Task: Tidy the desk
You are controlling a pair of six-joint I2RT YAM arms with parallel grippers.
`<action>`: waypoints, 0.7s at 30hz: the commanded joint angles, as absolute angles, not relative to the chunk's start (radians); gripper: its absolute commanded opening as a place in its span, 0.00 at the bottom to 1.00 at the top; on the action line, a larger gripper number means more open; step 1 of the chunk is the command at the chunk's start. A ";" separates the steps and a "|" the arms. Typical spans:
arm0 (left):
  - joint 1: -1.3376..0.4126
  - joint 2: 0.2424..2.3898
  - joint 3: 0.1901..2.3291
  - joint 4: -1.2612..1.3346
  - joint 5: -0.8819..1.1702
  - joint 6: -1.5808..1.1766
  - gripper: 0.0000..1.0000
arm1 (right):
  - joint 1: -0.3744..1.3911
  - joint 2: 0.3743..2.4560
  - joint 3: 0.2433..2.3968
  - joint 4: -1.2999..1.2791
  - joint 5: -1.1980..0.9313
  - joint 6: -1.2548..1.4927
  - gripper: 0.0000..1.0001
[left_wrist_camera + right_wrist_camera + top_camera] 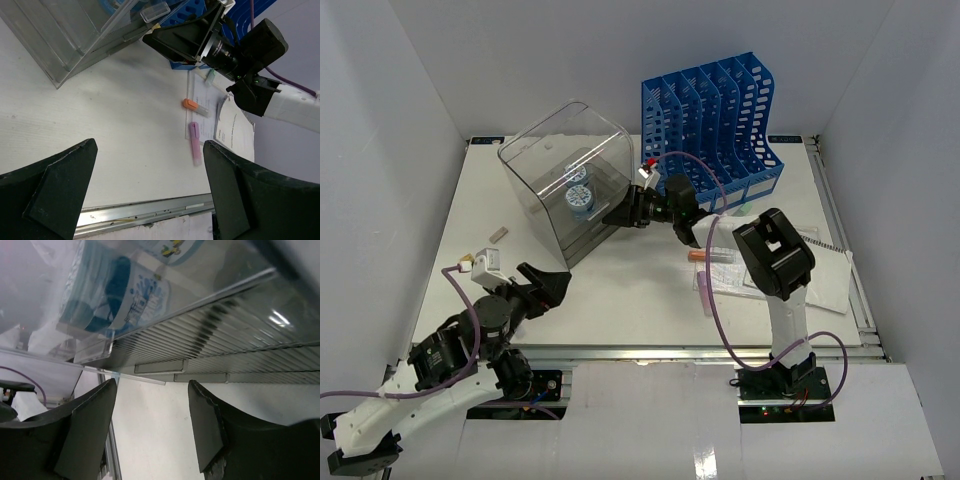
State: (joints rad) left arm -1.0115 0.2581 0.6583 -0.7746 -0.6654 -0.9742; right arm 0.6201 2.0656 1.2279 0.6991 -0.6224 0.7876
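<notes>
Left fingers [60,190] wide apart, empty, over counter [620,300] at 7 o'clock. Right fingers [85,430] apart, empty, by drawer box [550,170] at 11 o'clock.

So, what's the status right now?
Left gripper open, hovering over the desk. Right gripper open at the clear drawer box. Pink pen, papers loose nearby.

No legible text anywhere. The blue-and-white labels [137,305] on the round containers [579,196] inside the clear drawer box [545,150] carried print and a small graphic, but it was too blurred to read. The printed sheets [233,126] on the desk [620,300] showed lines of text too small to make out. No brand, number or sign was readable.
</notes>
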 commanded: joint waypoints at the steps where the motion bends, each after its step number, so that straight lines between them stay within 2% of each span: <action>1: -1.012 0.252 0.702 -0.829 -0.681 -0.993 0.98 | 0.625 2.093 1.270 0.782 -0.549 0.879 0.64; 5: -1.012 0.230 0.693 -0.833 -0.681 -1.008 0.98 | 0.631 2.116 1.284 0.789 -0.542 0.910 0.58; 9: -1.012 0.233 0.675 -0.831 -0.672 -1.021 0.98 | 0.632 2.136 1.315 0.797 -0.537 0.932 0.42; 12: -1.012 0.244 0.664 -0.822 -0.666 -1.031 0.98 | 0.632 2.144 1.334 0.797 -0.530 0.935 0.33; 21: -1.012 0.258 0.653 -0.803 -0.664 -1.035 0.98 | 0.629 2.170 1.359 0.801 -0.536 0.969 0.19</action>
